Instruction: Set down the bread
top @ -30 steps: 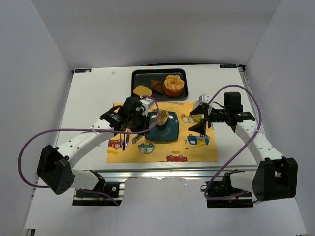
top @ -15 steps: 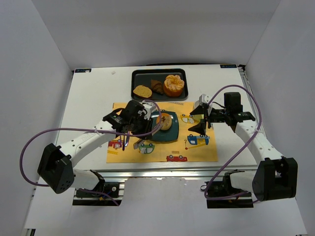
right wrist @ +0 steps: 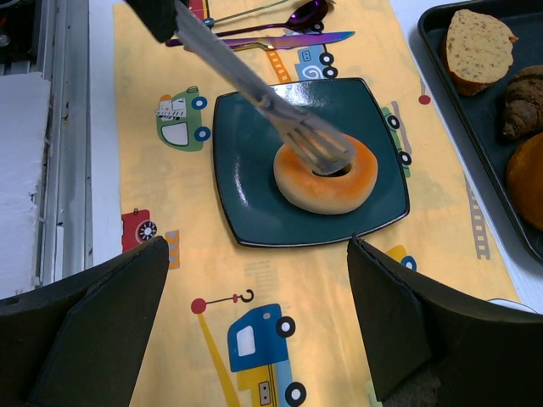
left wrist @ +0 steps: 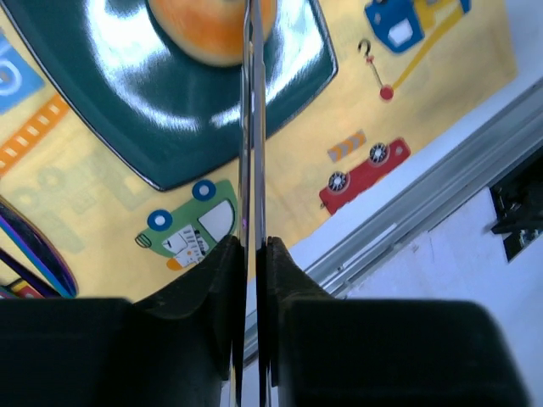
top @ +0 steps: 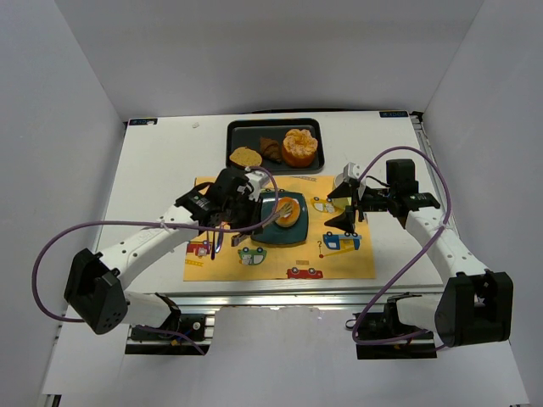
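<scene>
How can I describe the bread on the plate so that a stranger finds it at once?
Look at the yellow placemat with cartoon cars; a dark teal square plate lies on it. The bread is the only food on that plate: a small golden-brown ring with a hole, unlike the pastries in the black tray behind.

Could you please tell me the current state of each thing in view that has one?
bread, lying flat on the plate
tongs, squeezed shut, tips at the bread's centre hole
left gripper, jaws shut on the tongs
right gripper, jaws wide open, holding nothing
tray, holding three other baked items
</scene>
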